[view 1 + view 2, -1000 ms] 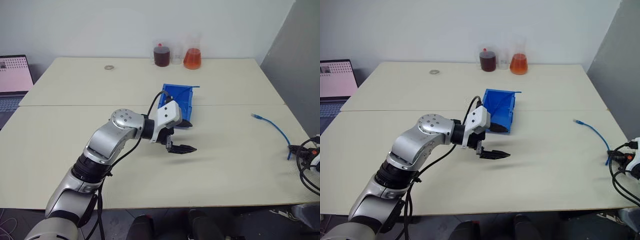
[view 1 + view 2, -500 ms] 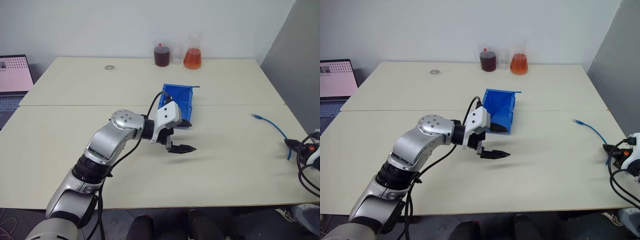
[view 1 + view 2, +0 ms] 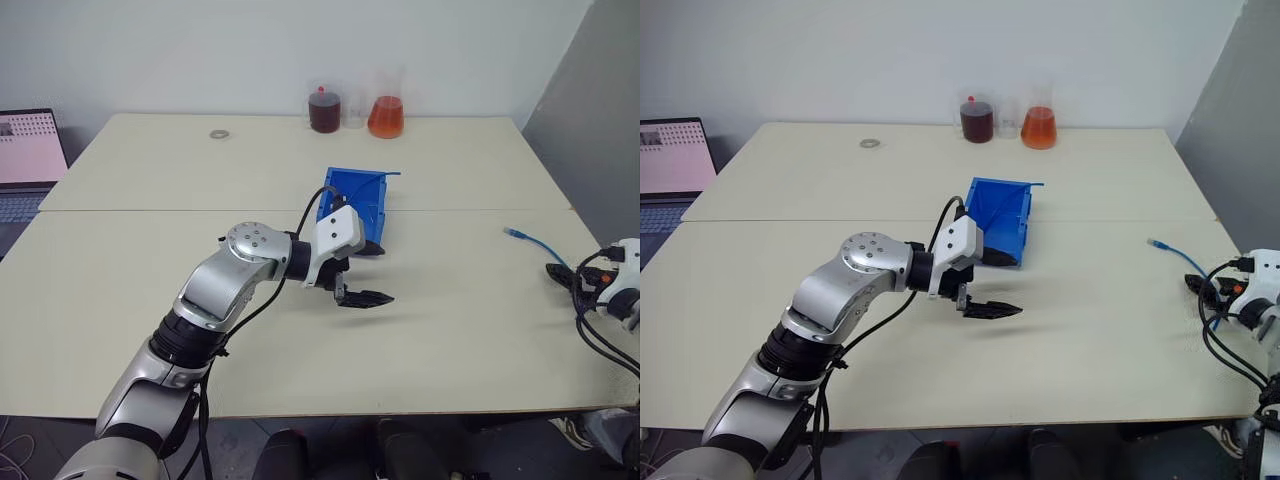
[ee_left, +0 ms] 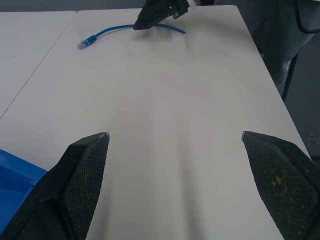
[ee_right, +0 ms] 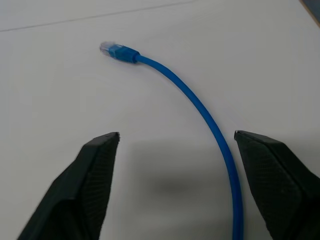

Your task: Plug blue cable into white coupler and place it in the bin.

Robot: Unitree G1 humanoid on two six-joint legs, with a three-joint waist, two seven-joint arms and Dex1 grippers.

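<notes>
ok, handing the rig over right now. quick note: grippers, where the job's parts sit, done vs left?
Left gripper: open, empty, above the table just in front of the bin.
Right gripper: open, empty, at the table's right edge, aimed at the blue cable, not touching it.
Blue cable lies loose on the table at far right, plug end pointing away from the robot.
White coupler: I can't spot it.
Done: nothing. Left: grasp the cable, plug it into the coupler, put it in the bin.

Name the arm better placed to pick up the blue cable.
Right. The right gripper hangs open directly over the blue cable at the table's right edge, while the left gripper sits mid-table by the bin.
</notes>
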